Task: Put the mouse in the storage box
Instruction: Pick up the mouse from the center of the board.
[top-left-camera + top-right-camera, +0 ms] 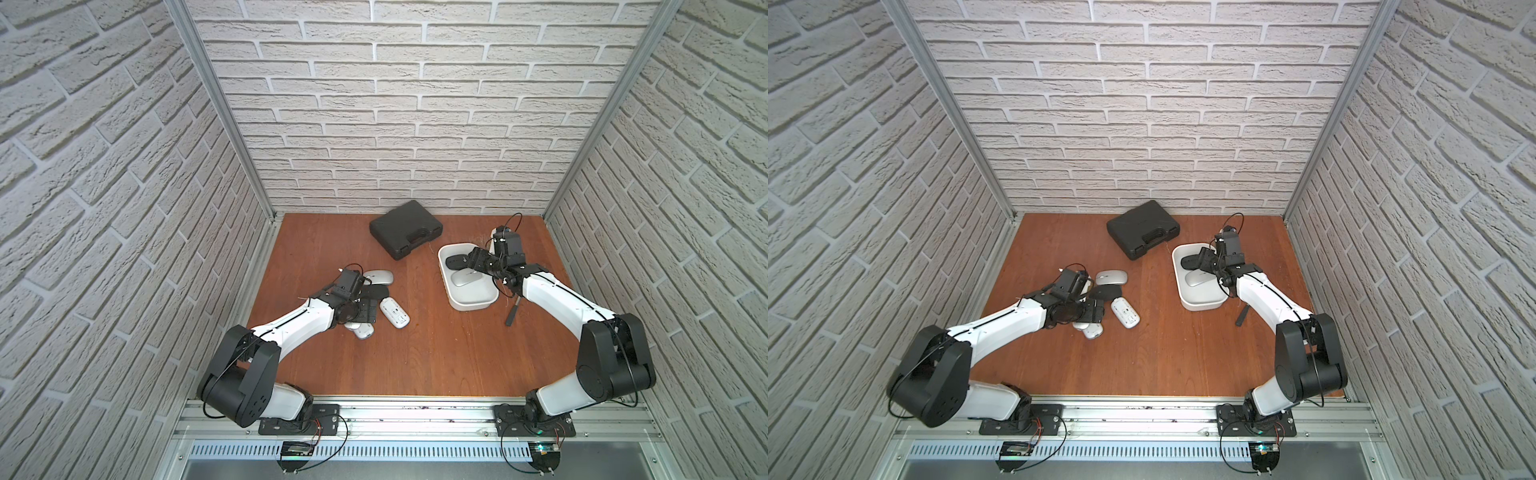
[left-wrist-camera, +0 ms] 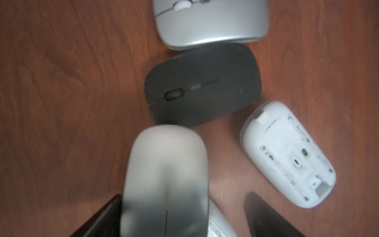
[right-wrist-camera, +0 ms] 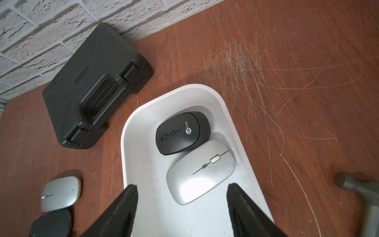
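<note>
Even bright light, soft shadows, glare on silver mouse [image 3: 201,172], left wrist view blurred, edges distorted

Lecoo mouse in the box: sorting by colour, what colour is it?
Mouse: black, clearest in the right wrist view.

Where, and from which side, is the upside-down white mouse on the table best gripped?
The upside-down white mouse: probably pinch its two long sides near mid-length, coming from above. It lies flat, is narrowest that way, and bare table shows along both sides.

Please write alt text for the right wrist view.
The white storage box holds a black mouse and a silver mouse; the right claw hangs open over it. A black case lies nearby on the wooden table.
</note>
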Robot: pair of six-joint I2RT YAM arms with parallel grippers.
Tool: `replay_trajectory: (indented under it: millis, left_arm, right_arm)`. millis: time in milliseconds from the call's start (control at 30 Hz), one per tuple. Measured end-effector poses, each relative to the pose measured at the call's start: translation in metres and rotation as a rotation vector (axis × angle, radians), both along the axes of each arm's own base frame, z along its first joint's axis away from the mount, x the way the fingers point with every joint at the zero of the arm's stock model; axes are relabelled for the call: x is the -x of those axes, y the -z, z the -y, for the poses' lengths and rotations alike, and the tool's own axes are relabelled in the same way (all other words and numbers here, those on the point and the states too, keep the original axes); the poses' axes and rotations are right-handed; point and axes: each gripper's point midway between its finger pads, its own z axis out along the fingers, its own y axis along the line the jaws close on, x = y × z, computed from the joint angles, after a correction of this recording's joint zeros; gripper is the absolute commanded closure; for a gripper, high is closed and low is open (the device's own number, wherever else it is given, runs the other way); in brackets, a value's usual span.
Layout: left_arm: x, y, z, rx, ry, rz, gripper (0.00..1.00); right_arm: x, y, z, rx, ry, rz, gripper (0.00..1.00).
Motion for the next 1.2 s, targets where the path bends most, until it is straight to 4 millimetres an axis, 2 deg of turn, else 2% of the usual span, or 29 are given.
replay_trajectory:
  millis: [267, 700, 1033, 1200]
  left_arm:
    - [0.01, 0.013, -0.01, -0.051, -0.032, -0.063, 0.19]
    - [0.014, 0.014, -0.015, -0.098, -0.034, -0.083, 0.34]
    - [0.007, -0.011, -0.014, -0.081, -0.012, 0.0, 0.37]
    - [-0.001, -0.047, 0.011, 0.046, 0.07, 0.121, 0.38]
  right_arm:
    - [0.001, 0.0, -0.003, -0.011, -0.011, -0.003, 0.28]
    - [0.002, 0.0, -0.01, -0.039, -0.041, -0.007, 0.3]
    - [0.003, 0.0, -0.018, -0.079, -0.074, -0.013, 0.32]
    - [0.003, -0.005, -0.034, -0.162, -0.126, -0.005, 0.33]
